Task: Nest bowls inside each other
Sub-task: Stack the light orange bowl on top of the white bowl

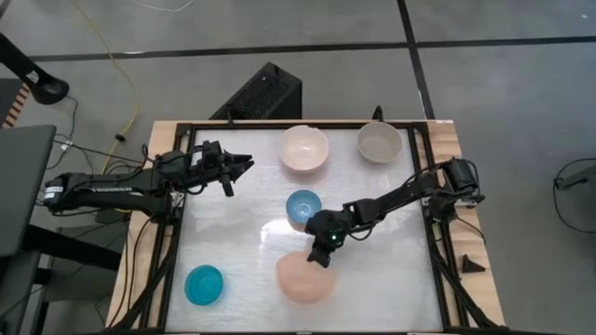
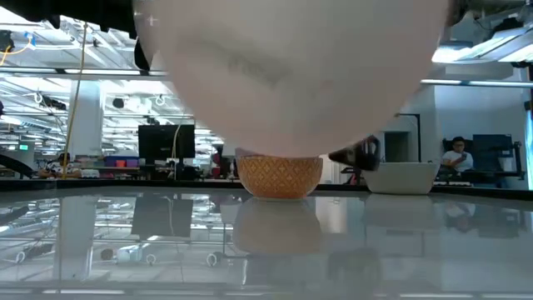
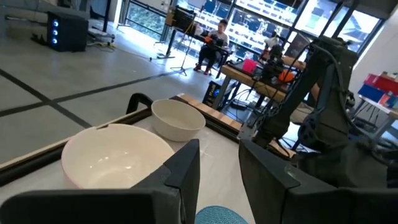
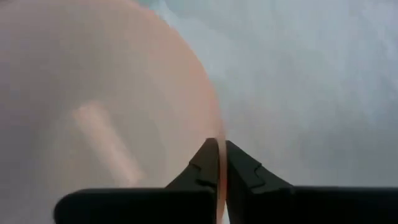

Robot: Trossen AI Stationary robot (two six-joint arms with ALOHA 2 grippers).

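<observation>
Four bowls stand open side up on the white table (image 1: 233,242): a pale pinkish-white bowl (image 1: 304,149) and a grey-white bowl (image 1: 379,142) at the far side, a small light blue bowl (image 1: 303,207) in the middle, and a turquoise bowl (image 1: 204,285) near left; a salmon-orange bowl (image 1: 305,279) is held above the table near the front edge. My right gripper (image 1: 321,255) is shut on the salmon-orange bowl's far rim. My left gripper (image 1: 244,167) hangs open and level above the table's far left, holding nothing, pointing at the pinkish-white bowl (image 3: 118,155). My right gripper pinches the salmon-orange bowl's rim (image 4: 219,171) on its far side, one finger inside the bowl and one outside. The fingers slant down from the table's far right. The bowl stays upright, open side up; its base is off the table.
A black frame (image 1: 177,233) runs along the table's sides. In the low view the salmon-orange bowl (image 2: 291,75) fills the upper picture. The right arm (image 1: 400,197) stretches across the table's right half. People sit in the room beyond the table (image 3: 214,37).
</observation>
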